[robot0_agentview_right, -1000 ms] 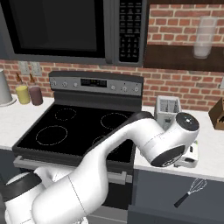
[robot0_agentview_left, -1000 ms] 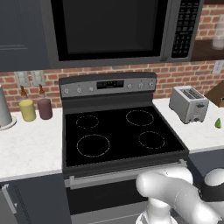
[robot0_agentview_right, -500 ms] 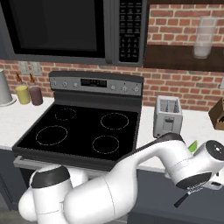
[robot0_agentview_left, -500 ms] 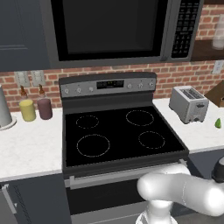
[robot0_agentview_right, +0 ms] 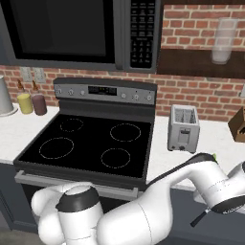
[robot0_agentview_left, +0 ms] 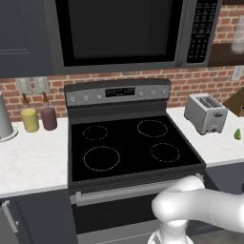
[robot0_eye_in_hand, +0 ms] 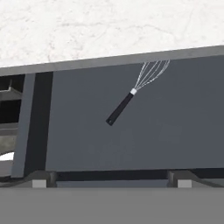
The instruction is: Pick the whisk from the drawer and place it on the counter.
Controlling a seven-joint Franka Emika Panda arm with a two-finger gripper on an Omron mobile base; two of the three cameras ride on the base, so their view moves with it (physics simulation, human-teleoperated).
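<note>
A: Swinging right, the arm (robot0_agentview_right: 210, 184) has dropped over the last second from in front of the toaster (robot0_agentview_right: 183, 128) to below the bench (robot0_agentview_right: 225, 139) edge, right of the stove (robot0_agentview_right: 91, 143).

B: Whisk?

A: Lying flat in the open drawer (robot0_eye_in_hand: 175, 131), right of the stove and just under the bench lip. In the hand view the whisk (robot0_eye_in_hand: 136, 89) lies diagonally, wire head toward the bench, black handle pointing away. In the right base view just the handle end (robot0_agentview_right: 199, 218) pokes out under the wrist.

B: Touched yet?

A: No. It sits well ahead of the hand camera, nothing around it.

B: Pincer state?

A: Two dark tips (robot0_eye_in_hand: 43, 178) show at the bottom of the hand view, set wide, nothing between them, so I read the pincer (robot0_eye_in_hand: 111, 179) as spread apart and not holding anything.

B: Meaning for the task?

A: My read: the approach is nearly done and the hand is now aimed into the drawer. Next it probably needs to come down on the handle, roll to match the diagonal, then close. The lift and the placing on the bench are not yet done.
</note>
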